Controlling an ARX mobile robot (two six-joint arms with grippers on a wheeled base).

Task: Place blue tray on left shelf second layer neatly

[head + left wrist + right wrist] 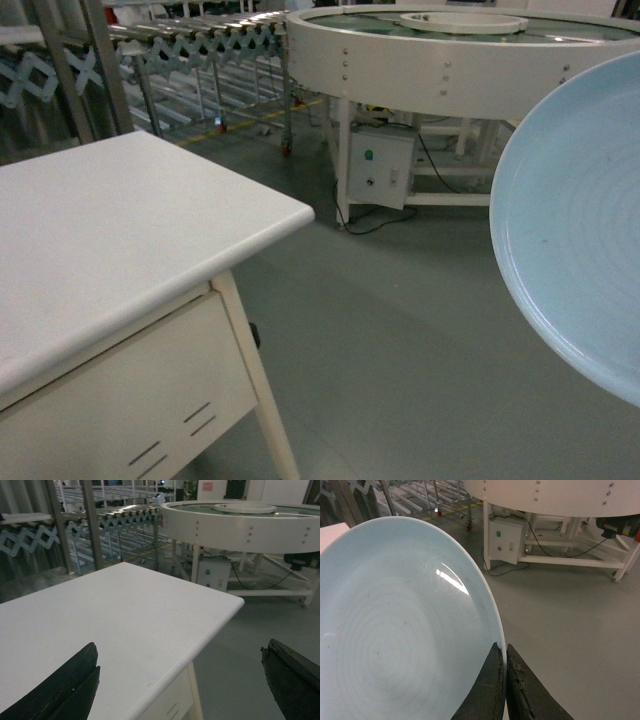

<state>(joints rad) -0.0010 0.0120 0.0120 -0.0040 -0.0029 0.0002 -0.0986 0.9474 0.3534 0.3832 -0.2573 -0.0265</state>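
At the right edge of the head view your right gripper [504, 680] pinched the blue tray [575, 220] by its rim — held aloft over the floor, right of the white table [120, 230]. Your left gripper [180, 680] gaped wide above that table.

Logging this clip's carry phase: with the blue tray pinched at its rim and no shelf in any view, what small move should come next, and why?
Probably keep the right gripper shut on the blue tray and turn the base to look for the shelf. Only the white table, the round conveyor and roller racks show. The left gripper is open and holds nothing.
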